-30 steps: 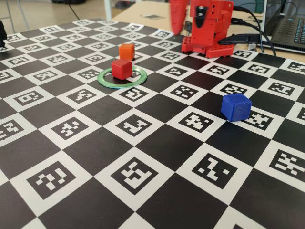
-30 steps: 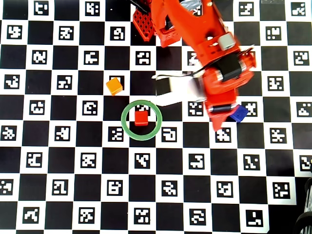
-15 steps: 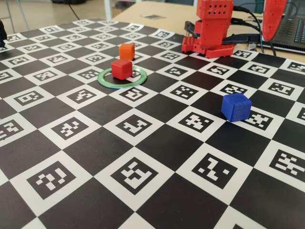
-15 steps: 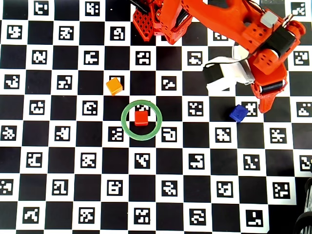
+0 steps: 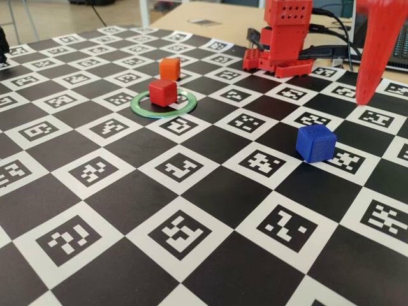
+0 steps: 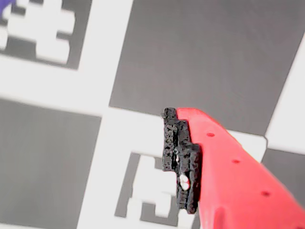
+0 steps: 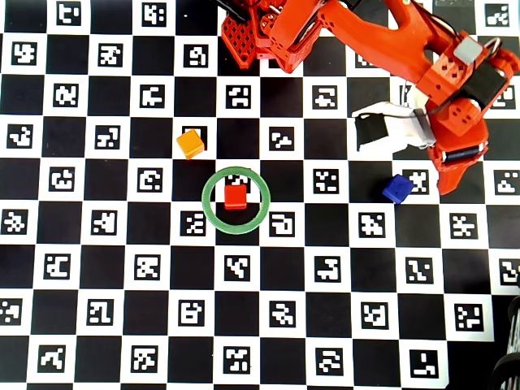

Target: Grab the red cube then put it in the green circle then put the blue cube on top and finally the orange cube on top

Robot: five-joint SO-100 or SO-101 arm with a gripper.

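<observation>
The red cube (image 5: 162, 92) (image 7: 236, 197) sits inside the green circle (image 5: 163, 115) (image 7: 206, 203), slightly toward its far side. The orange cube (image 5: 169, 68) (image 7: 190, 144) rests on the board just outside the ring, on its far side. The blue cube (image 5: 315, 143) (image 7: 397, 188) sits alone to the right. My red gripper (image 7: 441, 184) hangs above the board just right of the blue cube, one finger pointing down (image 5: 364, 94). In the wrist view one finger's black pad (image 6: 178, 157) faces bare board with nothing against it, and a blue sliver (image 6: 5, 4) shows at the top left corner.
The board is a black-and-white checker of marker squares. The arm's red base (image 5: 280, 44) (image 7: 260, 32) stands at the far edge, with cables behind it. The arm (image 7: 382, 36) reaches across the upper right of the overhead view.
</observation>
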